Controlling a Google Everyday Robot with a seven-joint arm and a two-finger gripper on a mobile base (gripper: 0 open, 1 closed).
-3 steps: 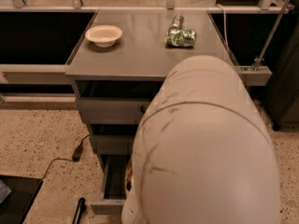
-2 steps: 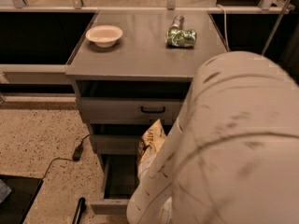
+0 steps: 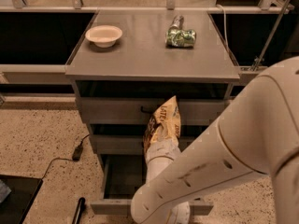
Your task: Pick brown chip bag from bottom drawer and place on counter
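The brown chip bag (image 3: 163, 122) hangs upright in front of the upper two drawers, tan-yellow at the edges with pale lettering. My gripper (image 3: 161, 141) is shut on its lower end and holds it well above the bottom drawer (image 3: 119, 181), which stands pulled open below. The counter (image 3: 145, 50) is the flat grey top of the cabinet, just above and behind the bag. My white arm fills the lower right and hides part of the open drawer.
A white bowl (image 3: 103, 35) sits at the counter's left rear. A shiny green can lies at its right rear. A black cable and plug (image 3: 77, 152) lie on the speckled floor to the left. A black object (image 3: 78, 210) lies by the drawer's left corner.
My arm has swung to the right and uncovered the cabinet front. The brown chip bag has risen out of the bottom drawer in my gripper to the height of the upper drawers.
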